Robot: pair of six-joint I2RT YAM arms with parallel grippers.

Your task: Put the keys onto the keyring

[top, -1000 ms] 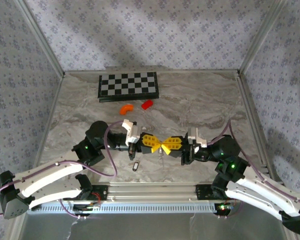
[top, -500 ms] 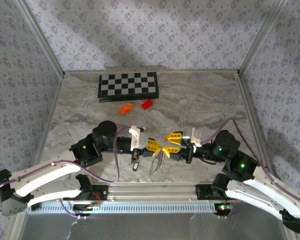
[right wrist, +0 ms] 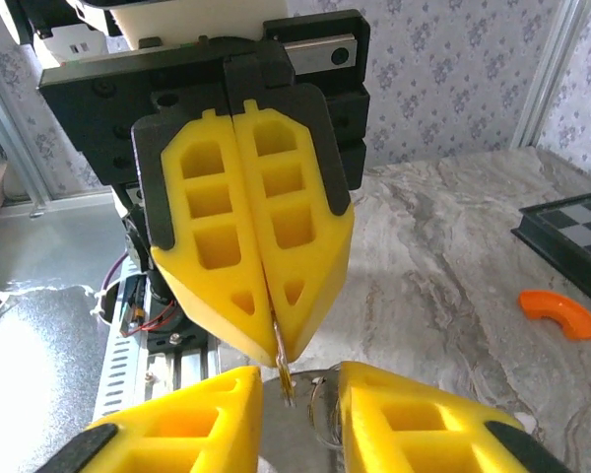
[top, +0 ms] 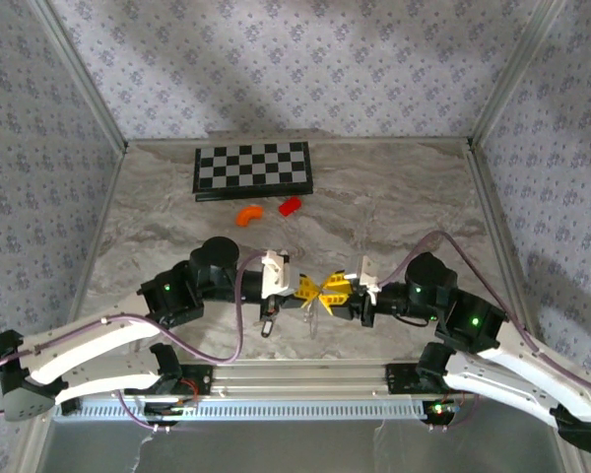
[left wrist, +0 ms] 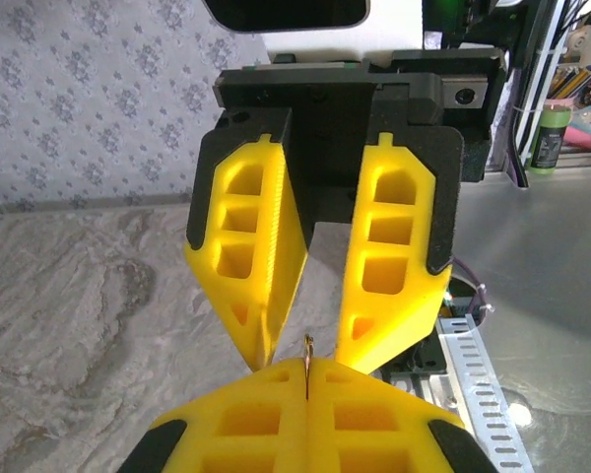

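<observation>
Though pale, marbled table (top: 404, 202), floral walls (top: 276, 69)

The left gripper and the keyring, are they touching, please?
Touching: the right wrist view shows the left gripper shut on the keyring, pinching its thin edge.
</observation>
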